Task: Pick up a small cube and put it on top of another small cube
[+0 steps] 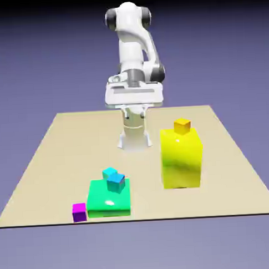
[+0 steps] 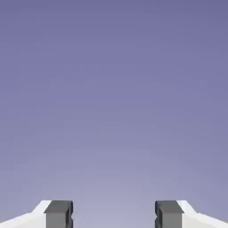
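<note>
A plain blue-violet backdrop surrounds a tan desk. The white arm stands near the desk's middle, its hand held high near the base and well apart from every block; in the hand view the two grey fingertips sit wide apart with only backdrop between them. A tiny cyan cube sits at the far edge of a green slab, touching a slightly darker blue cube on the slab. A magenta cube rests on the desk just beside the slab, at the exterior view's left. Toward the exterior view's right stands a tall yellow block with a small orange cube on top.
</note>
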Robot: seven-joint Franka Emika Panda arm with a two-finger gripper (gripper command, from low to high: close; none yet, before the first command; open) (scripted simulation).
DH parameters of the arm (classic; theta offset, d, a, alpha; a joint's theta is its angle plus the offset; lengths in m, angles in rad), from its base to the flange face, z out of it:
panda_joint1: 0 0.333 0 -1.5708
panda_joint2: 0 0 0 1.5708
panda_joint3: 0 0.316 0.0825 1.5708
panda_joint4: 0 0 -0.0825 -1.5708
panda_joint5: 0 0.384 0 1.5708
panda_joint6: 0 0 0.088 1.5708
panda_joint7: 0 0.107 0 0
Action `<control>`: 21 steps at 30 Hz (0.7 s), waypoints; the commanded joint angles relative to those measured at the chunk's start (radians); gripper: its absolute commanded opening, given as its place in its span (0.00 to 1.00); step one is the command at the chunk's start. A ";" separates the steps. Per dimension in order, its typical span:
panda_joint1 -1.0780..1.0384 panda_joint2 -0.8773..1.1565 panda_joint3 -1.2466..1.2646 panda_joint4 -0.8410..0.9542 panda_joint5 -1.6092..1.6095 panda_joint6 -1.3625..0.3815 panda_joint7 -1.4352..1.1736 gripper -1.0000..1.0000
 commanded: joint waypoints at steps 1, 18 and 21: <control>0.012 0.030 -0.036 -0.006 -0.032 -0.019 -0.038 0.50; 0.166 0.498 -0.540 -0.086 -0.478 -0.260 -0.579 0.50; 0.130 0.606 -0.498 -0.076 -0.442 -0.162 -0.597 0.50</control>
